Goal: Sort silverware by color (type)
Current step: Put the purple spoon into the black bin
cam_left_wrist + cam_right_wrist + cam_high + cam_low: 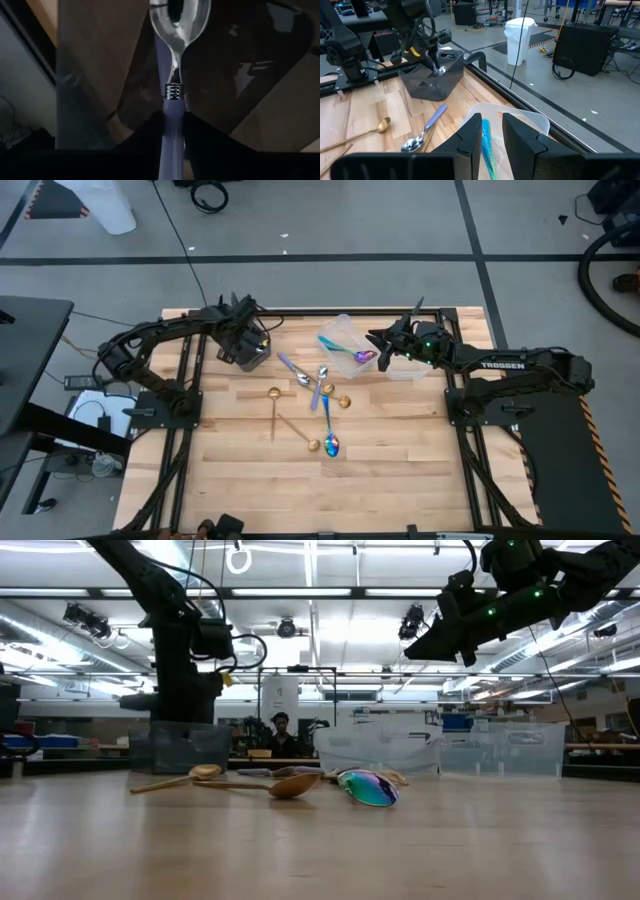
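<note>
Dark plastic tub (250, 352) and clear plastic tub (345, 332) on the wooden table (400, 470); white bin (519, 34) on floor beyond.

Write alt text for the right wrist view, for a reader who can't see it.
The right gripper is empty; between its fingers a teal-handled spoon shows in a clear tub below. Beyond it on the wooden table lie a silver spoon and a gold spoon, and the left gripper lowers another spoon into a dark tub.

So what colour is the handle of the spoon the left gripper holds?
Pale lavender-blue handle with a shiny silver bowl; clearest in the left wrist view.
</note>
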